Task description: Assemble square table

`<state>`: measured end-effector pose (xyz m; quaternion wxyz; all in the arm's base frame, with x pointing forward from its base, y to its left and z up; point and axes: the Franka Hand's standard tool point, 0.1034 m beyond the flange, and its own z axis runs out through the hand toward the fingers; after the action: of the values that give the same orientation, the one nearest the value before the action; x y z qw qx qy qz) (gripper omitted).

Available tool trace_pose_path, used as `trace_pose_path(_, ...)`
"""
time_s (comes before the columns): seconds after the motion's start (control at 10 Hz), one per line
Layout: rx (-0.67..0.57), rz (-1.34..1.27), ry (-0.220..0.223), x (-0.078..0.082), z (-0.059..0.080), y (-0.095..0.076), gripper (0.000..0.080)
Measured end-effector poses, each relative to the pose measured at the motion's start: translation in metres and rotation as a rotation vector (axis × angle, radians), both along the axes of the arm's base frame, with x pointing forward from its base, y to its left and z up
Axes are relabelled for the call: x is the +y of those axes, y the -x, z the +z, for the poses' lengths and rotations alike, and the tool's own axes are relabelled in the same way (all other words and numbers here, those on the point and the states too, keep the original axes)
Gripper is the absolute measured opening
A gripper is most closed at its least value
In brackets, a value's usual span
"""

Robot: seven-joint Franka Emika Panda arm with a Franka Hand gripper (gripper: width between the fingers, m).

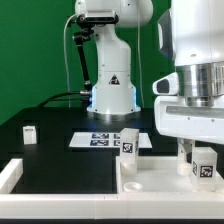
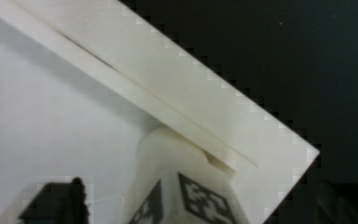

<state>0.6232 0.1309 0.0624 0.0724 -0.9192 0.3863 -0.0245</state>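
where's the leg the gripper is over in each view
Exterior view: the leg stands at the lower right, under the gripper, on the white tabletop slab.
Wrist view: it shows at the bottom centre.
Shared landmark: its black-and-white tag.
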Motion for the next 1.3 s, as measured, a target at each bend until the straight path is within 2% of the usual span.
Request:
trace_pose_path(0.2,-0.028,0.411,0.083,-0.0071,0.0044,-0.0045,0.0649)
trace_pose_path(0.3,-0.050,0.618,0.109,-0.0057,0.0039,-0.0059,0.0649)
trace_pose_path(0.4,-0.055,0.686,0.115,-0.0033,0.0028,-0.0047,0.0649)
trace_pose_path(0.5,-0.052,0.648,0.111,-0.0038,0.0028,-0.0049,0.0649)
trace_pose_path(0.6,-0.051,0.639,0.111,-0.0040,0.0028,-0.0049,0.0562)
trace_pose_path(0.7,-0.050,0.637,0.112,-0.0050,0.0028,-0.0051,0.0386)
trace_pose_path(0.8,-0.038,0.519,0.104,-0.0086,0.0025,-0.0052,0.0290)
trace_pose_path(1.1,-0.019,0.302,0.083,-0.0095,0.0026,-0.0054,0.0290)
trace_pose_path(1.3,0.017,-0.041,0.043,-0.0101,0.0029,-0.0051,0.0290)
